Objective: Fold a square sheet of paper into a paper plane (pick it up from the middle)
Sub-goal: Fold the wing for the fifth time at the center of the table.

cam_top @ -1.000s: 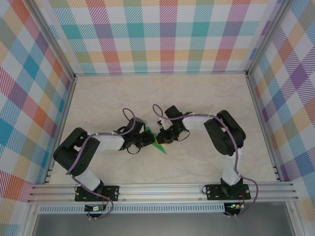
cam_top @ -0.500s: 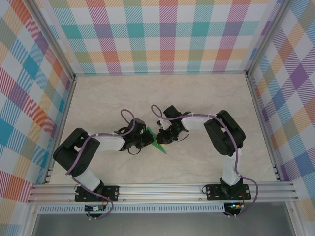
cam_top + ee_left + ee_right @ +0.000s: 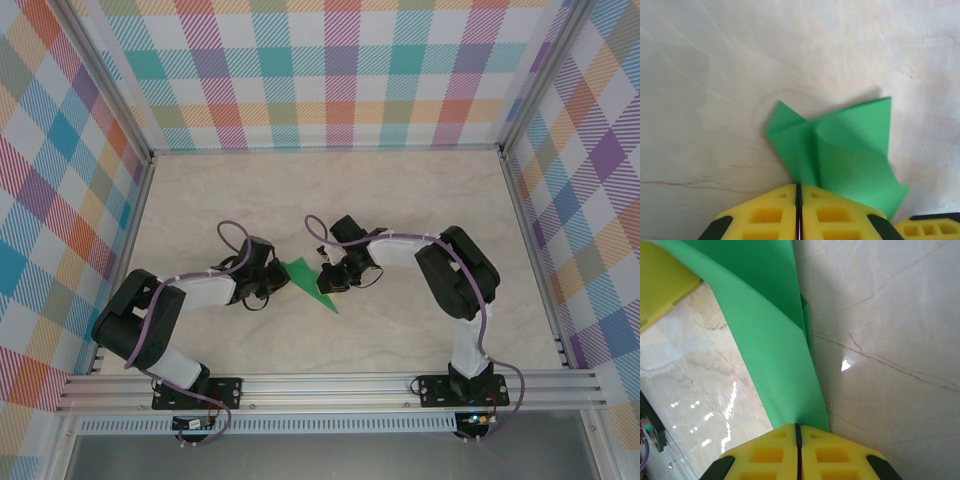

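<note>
A glossy, cream, marble-patterned table (image 3: 400,200) sat inside matte walls (image 3: 340,70) printed with pastel plaid. On the left, the left arm's white and black links reached in toward the centre. Its left end effector (image 3: 281,274) lay low at the near-left edge of the green sheet of paper (image 3: 303,275).

Seen from the left wrist, the left end effector (image 3: 798,187) had its blocky yellow, waffle-moulded fingers pressed together, with only a thin dark seam between them. They were empty, sliding along the sheet of paper (image 3: 850,160) at its near edge. The paper was thin, matte and bright green, already partly folded. One sharp pointed flap lay to the left, and a soft curled layer lifted to the right, casting a shadow on the table.

In the middle of the overhead view, the sheet lay just in front of the two arms as a slim, angular wedge tapering toward the near side. To its right, the right end effector (image 3: 322,283) met its far-right edge.

From the right wrist, the right end effector (image 3: 797,427) was clamped shut on a narrow corner of the sheet (image 3: 775,340), which rose away as a smooth, bowed band with a crisp crease along one side.
</note>
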You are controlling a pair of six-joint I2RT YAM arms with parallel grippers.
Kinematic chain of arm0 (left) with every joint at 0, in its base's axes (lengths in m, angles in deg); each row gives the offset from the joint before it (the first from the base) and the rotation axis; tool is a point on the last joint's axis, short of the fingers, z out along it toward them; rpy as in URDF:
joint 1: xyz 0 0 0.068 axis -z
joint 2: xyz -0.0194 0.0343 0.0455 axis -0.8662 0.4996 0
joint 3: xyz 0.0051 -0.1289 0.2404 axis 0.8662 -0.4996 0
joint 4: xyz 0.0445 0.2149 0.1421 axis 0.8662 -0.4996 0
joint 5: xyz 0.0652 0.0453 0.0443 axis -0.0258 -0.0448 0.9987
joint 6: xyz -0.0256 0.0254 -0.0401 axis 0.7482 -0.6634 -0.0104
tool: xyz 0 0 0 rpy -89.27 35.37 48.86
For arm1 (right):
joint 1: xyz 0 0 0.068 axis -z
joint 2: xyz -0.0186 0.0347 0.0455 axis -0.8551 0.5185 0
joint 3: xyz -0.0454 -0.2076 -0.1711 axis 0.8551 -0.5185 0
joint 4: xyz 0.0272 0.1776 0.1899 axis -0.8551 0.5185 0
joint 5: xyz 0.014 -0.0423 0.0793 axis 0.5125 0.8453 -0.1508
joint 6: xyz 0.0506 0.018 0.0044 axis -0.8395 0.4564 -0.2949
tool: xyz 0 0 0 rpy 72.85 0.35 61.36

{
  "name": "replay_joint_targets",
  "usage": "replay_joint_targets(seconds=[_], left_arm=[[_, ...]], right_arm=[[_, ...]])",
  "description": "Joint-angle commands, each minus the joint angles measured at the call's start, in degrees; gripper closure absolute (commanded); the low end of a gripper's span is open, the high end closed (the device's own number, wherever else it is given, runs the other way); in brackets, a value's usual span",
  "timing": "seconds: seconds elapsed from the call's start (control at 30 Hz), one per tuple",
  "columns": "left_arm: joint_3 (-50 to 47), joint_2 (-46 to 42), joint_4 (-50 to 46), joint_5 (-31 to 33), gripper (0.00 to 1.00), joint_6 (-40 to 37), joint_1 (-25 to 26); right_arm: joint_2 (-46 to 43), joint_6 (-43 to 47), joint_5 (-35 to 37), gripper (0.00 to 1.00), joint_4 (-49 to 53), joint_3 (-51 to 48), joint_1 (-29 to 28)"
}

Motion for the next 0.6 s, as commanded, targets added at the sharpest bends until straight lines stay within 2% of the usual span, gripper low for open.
replay_joint_targets(seconds=[0.0, 0.2, 0.4, 0.57], left_arm=[[-0.11, -4.67, -0.39, -1.24, 0.9, -3.27, -0.92], [-1.35, -8.75, 4.54, -3.63, 0.89, -3.88, 2.0], [4.63, 0.8, 5.32, -10.14, 0.9, -6.38, 4.81], [8.62, 6.7, 3.67, -8.3, 0.91, -6.96, 6.0]], right_arm=[[6.12, 0.4, 15.79, 0.92, 7.3, -4.74, -0.23], [5.93, 0.31, 14.99, 0.92, 7.34, -4.3, -0.41], [6.54, 0.17, 14.72, 0.91, 7.39, -4.22, -0.37], [6.89, -0.3, 14.74, 0.91, 7.35, -4.13, -0.51]])
